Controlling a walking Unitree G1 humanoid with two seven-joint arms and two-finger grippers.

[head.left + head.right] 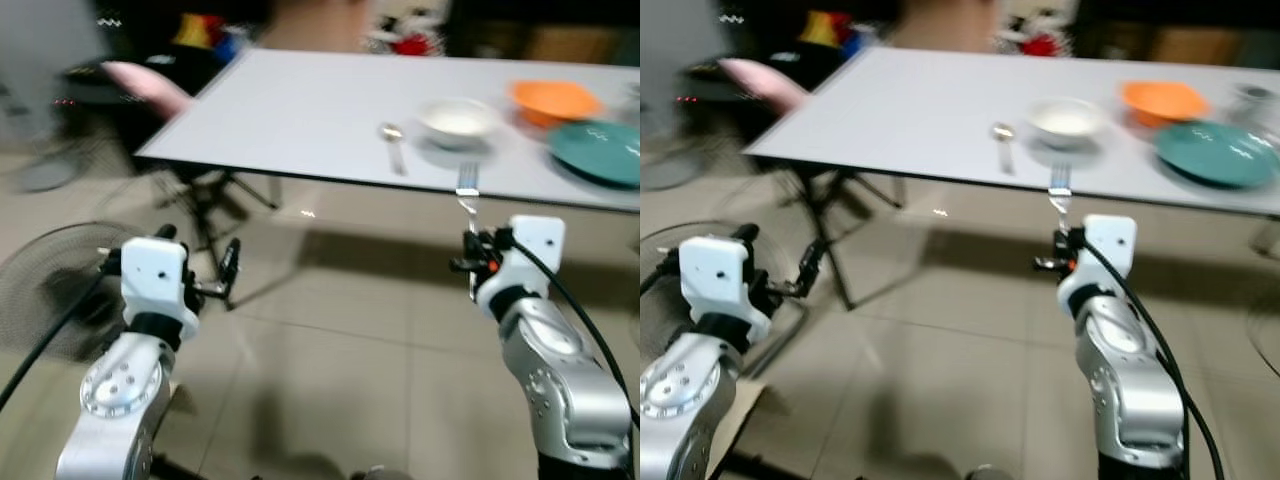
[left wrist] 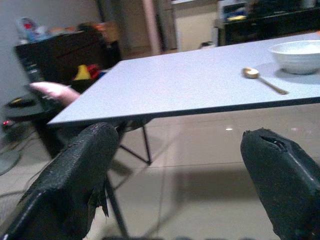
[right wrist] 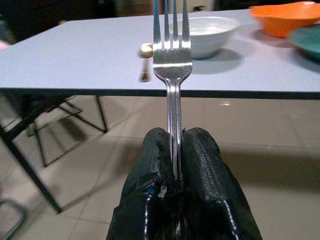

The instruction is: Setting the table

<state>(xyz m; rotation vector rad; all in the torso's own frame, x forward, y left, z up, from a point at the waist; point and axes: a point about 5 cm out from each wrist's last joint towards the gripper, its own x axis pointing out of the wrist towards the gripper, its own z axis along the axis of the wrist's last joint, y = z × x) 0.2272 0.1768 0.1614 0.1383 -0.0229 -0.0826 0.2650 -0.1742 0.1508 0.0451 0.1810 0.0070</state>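
Tiled floor separates you from the bench; your right claw is clamped on the fork, tines up, just short of the near edge; the left claw gapes empty. Carry the fork level and lay it right of the white bowl, clear of the spoon on the bowl's left.

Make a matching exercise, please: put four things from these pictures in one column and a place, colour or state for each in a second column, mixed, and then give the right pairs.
Things:
1. fork
2. spoon
3. orange bowl
4. left tool

Descriptions:
A. open, holding nothing, above the floor
B. lying on the table beside the white bowl
C. clamped upright in the right tool
D. standing next to the teal plate

Pairs: 1-C, 2-B, 3-D, 4-A
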